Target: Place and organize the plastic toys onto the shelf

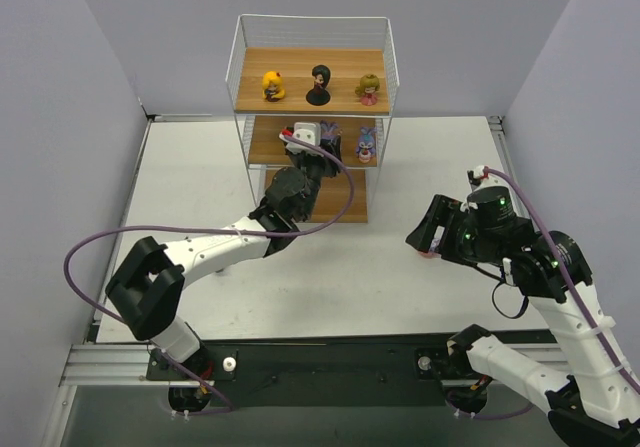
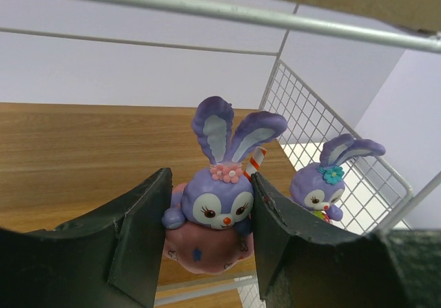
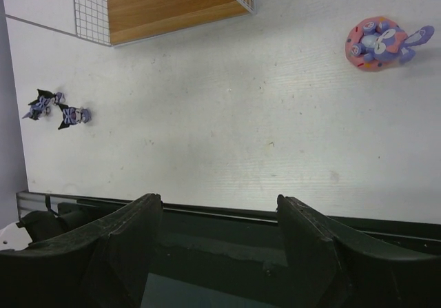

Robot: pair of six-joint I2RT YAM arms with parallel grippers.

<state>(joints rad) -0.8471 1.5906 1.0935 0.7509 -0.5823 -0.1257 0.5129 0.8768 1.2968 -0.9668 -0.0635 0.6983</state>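
While the left gripper (image 2: 210,184) is inside the middle tier of the shelf (image 1: 295,67), its dark fingers (image 2: 134,242) press on both sides of a purple bunny (image 2: 210,208) on a pink base. That one is gripped, right at the front edge of the shelf's wooden board. Whether the base sits on the wood, I cannot tell.

A second bunny (image 2: 320,187), with a blue flower by its ear, stands on the same board. It is apart from the first and close to the shelf's mesh side wall.

Up on the shelf's top board there's a tidy row, upright and spaced: a yellow doll (image 1: 272,85), a black doll (image 1: 320,85) and an olive-pink doll (image 1: 368,90).

The shelf stands at the far side of a white table (image 1: 200,167), matte and lightly speckled. Pale lavender-grey walls (image 1: 60,67) close in behind and on both sides.

In front of the shelf and off to its right, the right gripper (image 3: 219,204) hangs above the table. Its jaws are spread wide with nothing between them.

Out on the table, well apart from the shelf's bottom corner, a third bunny (image 3: 379,43) lies on its pink ring. Two small dark figures (image 3: 58,110) lie side by side on the shelf's other side.
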